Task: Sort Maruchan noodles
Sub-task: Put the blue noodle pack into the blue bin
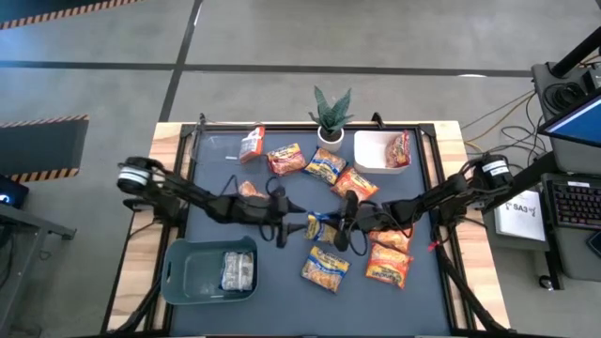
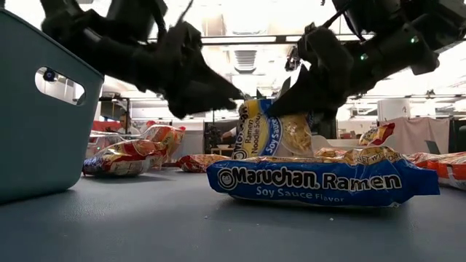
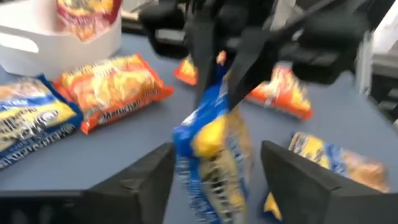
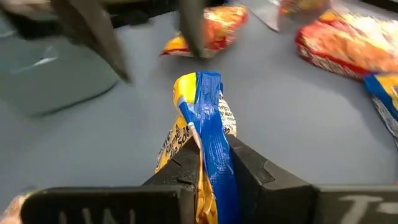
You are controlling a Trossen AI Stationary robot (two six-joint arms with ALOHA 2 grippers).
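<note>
A yellow-and-blue Maruchan packet (image 1: 322, 228) stands on edge at the middle of the table, and my right gripper (image 1: 340, 223) is shut on it. My left gripper (image 1: 293, 223) is open just to its left. In the left wrist view its fingers (image 3: 144, 180) stand on either side of the packet (image 3: 211, 155) without touching it. Several orange, red and yellow-blue packets lie flat around them, one in the near foreground (image 2: 320, 182). A silvery packet (image 1: 238, 272) lies in the teal bin (image 1: 188, 272), and a red one (image 1: 401, 148) leans in the white bin (image 1: 371, 155). My right gripper pinches the packet's upper end (image 4: 208, 140) between its two fingers, where the wrapper is crumpled together. The fingers come from the table's right, slanting down. The packet hangs upright below them (image 2: 273, 135), and the foreground packet hides its lower end.
A small potted plant (image 1: 331, 117) stands at the far edge beside the white bin. The teal bin sits at the near left. Loose packets lie across the far middle (image 1: 324, 166) and near right (image 1: 389, 266). There is bare mat at the near middle.
</note>
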